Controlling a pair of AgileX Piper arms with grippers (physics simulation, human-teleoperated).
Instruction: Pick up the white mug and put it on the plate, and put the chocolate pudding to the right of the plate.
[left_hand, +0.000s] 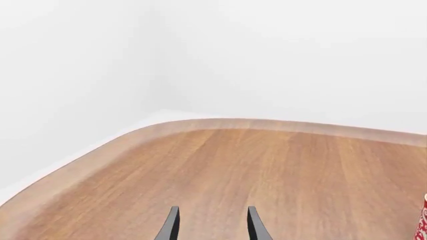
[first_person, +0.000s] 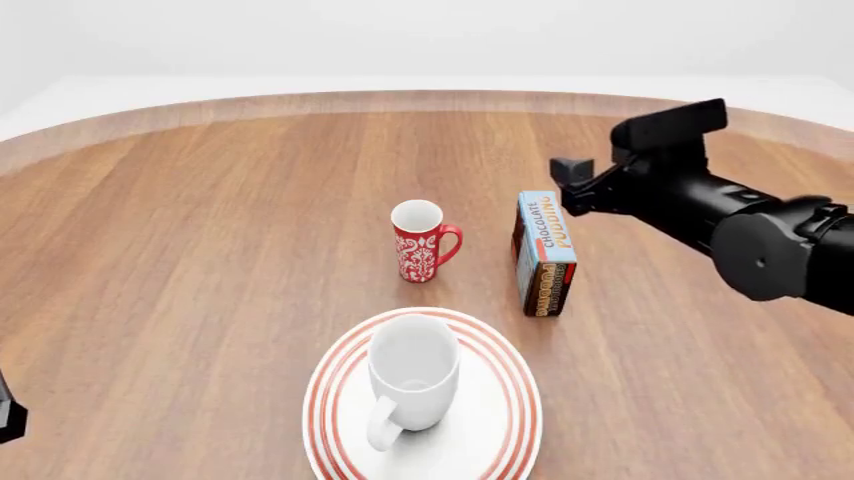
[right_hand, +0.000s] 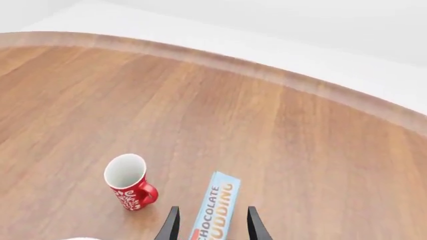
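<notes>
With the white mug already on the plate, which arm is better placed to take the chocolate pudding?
The right. Its tool is open, fingers either side of the chocolate pudding in the right wrist view. The left tool faces bare table, far from the carton. The white mug sits on the plate.

Lighting reads bright, even and diffuse in all three views; I cannot pick out a single source. Background is near-white, close to washed out, with little contrast against the pale rim of the brown wooden table (first_person: 200, 250). Shadows are faint: only a soft darkening beside the slim red patterned mug (first_person: 422, 241) and the light blue pudding carton (first_person: 546, 250). No glare on the red-ringed white plate (first_person: 514, 400). The all-white ceramic mug (first_person: 411, 375) shows gentle shading inside. Renders are sharp, no blur or noise. Table edge curves strongly in the left wrist view, at the table's rounded corner.
</notes>
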